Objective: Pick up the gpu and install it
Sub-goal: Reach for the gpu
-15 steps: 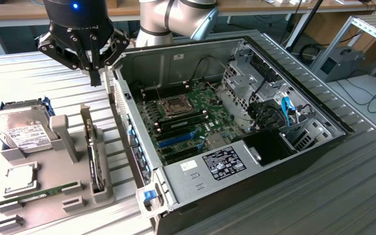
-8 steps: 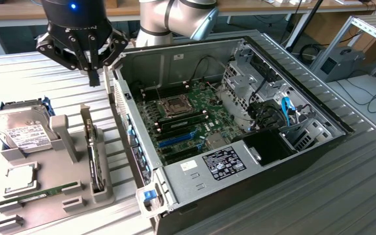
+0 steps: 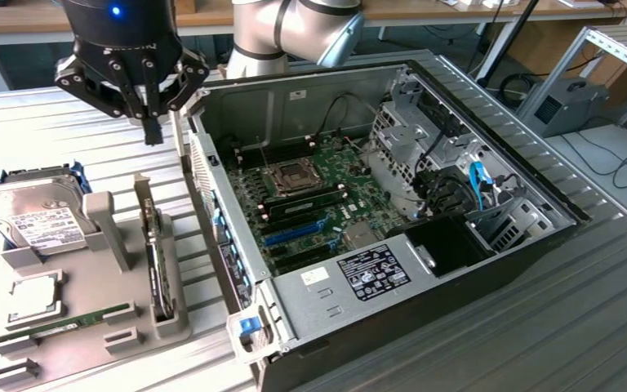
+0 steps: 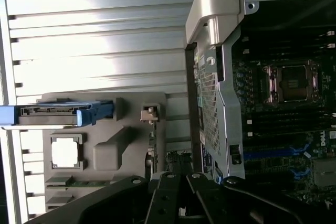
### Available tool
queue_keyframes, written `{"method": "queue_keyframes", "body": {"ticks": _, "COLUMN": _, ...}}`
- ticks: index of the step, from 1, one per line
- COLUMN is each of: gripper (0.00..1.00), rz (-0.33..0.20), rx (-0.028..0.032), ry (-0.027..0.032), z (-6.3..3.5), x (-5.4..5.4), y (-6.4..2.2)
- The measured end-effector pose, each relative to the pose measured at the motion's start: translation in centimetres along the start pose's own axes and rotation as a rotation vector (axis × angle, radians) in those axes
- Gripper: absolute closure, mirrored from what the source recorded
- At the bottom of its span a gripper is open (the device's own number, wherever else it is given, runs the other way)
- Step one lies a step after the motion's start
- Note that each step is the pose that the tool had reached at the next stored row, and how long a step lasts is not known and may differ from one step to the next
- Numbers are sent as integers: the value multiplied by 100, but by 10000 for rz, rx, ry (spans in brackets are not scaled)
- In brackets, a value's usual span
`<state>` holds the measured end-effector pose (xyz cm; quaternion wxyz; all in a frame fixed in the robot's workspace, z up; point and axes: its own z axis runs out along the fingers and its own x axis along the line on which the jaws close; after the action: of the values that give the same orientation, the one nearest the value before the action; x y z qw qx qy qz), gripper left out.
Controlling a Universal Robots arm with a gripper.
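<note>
Gripper [image 3: 153, 129], upper left of the exterior view: fingers pressed together, holding nothing. Gpu [image 3: 157, 260] stands on edge in the holder [image 3: 177, 322], lower left. A descent with fingers together would likely strike the card's top edge instead of straddling it.

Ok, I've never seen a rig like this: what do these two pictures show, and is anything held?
One picture comes from a camera off the arm, the other from a camera on its wrist, looking down. The machine is a robot arm; its tool hangs shut and empty over a ribbed metal table, beside an open computer case. On the exterior view's left a grey holder carries parts: a hard drive, a processor chip, a memory stick and the gpu, standing on edge, untouched.
</note>
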<state>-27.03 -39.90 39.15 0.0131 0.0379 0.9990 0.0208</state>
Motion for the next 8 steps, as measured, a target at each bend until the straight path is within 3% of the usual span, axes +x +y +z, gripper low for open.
{"method": "queue_keyframes", "body": {"ticks": 8, "gripper": 89, "rz": 1, "rx": -1, "ry": 0, "z": 1, "x": 7, "y": -5}}
